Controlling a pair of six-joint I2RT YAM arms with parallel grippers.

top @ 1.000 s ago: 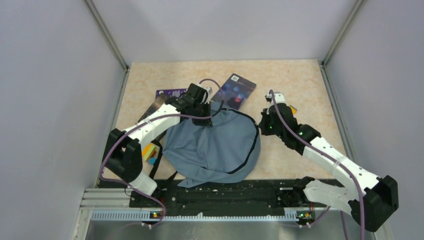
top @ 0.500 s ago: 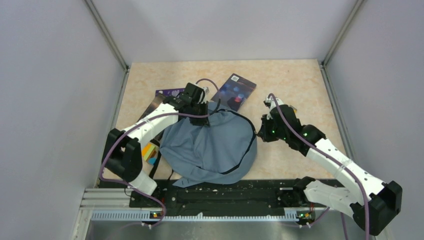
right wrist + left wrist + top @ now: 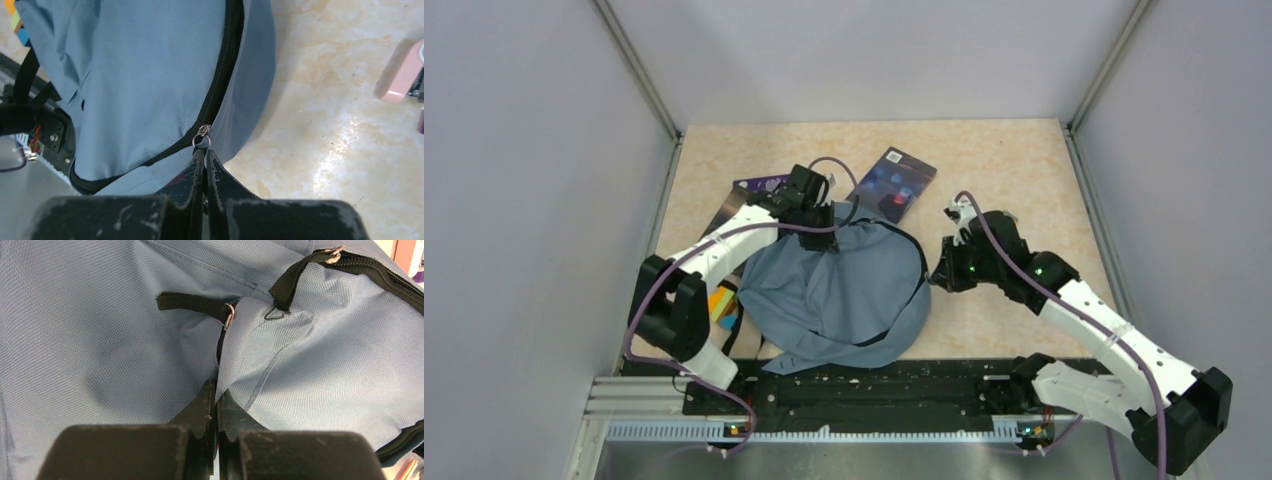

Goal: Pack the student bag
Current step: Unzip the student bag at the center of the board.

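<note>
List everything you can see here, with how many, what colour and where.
student bag: one, grey-blue with black zippers, table centre
book: one, dark with coloured squares, behind the bag
purple card: one, purple, far left, partly under left arm
colourful block: one, orange-yellow-blue, left of the bag
pink item: one, pink, bare table, right wrist view
table: one, beige marbled
left claw: one, black, shut on the bag's fabric
right claw: one, black, shut at the bag's zipper ring

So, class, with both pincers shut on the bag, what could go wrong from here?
The right pincer holds only the small zip pull; it could slip free under a tug.
The left pincer pinches just a fold of the bag; if that fold slips, the bag may slide along instead of unzipping.
</note>
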